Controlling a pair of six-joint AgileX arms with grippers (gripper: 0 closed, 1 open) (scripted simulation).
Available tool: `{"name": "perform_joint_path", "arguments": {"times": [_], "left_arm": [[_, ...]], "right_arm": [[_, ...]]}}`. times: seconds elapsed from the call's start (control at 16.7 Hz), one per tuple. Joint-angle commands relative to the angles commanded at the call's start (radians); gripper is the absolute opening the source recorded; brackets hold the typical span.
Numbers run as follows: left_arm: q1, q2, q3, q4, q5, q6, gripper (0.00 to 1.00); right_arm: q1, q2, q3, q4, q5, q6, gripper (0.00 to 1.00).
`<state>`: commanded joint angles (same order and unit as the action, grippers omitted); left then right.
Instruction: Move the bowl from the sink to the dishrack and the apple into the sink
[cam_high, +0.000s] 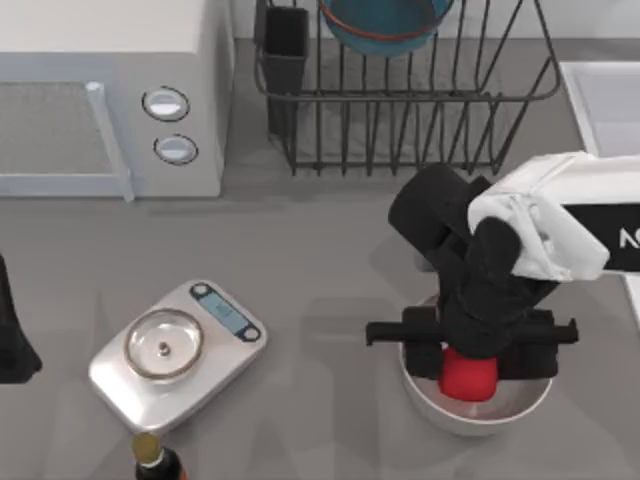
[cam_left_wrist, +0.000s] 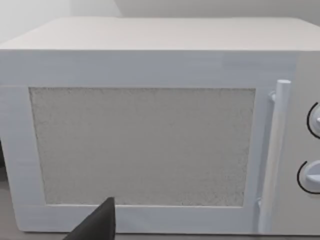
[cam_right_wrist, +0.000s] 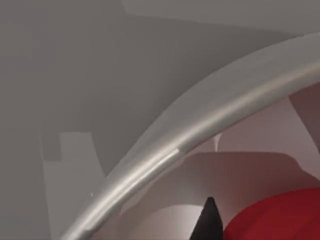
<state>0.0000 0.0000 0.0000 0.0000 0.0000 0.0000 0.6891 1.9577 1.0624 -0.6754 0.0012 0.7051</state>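
Red apple (cam_high: 468, 375) sat in white bowl (cam_high: 478, 412); right gripper (cam_high: 470, 362) lowered over it for lifting; grip cannot be told. Left arm parked at left edge.

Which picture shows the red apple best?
The top view: the apple sits in the white bowl under the right gripper. The right wrist view catches just its red edge. The left wrist view faces the microwave.

bowls (cam_high: 385, 25) 2 | apple (cam_high: 467, 375) 1 | microwave (cam_high: 110, 90) 1 | scale (cam_high: 175, 350) 1 | dishrack (cam_high: 400, 100) 1
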Motion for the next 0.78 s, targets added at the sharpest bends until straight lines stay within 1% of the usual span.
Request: {"name": "perform_joint_path", "arguments": {"times": [0.42,0.48,0.78], "left_arm": [[0.0,0.0,0.0,0.0,0.0,0.0,1.0],[0.0,0.0,0.0,0.0,0.0,0.0,1.0],[0.0,0.0,0.0,0.0,0.0,0.0,1.0]], "right_arm": [[0.0,0.0,0.0,0.0,0.0,0.0,0.02],[0.0,0.0,0.0,0.0,0.0,0.0,0.0],[0.0,0.0,0.0,0.0,0.0,0.0,0.0]]}}
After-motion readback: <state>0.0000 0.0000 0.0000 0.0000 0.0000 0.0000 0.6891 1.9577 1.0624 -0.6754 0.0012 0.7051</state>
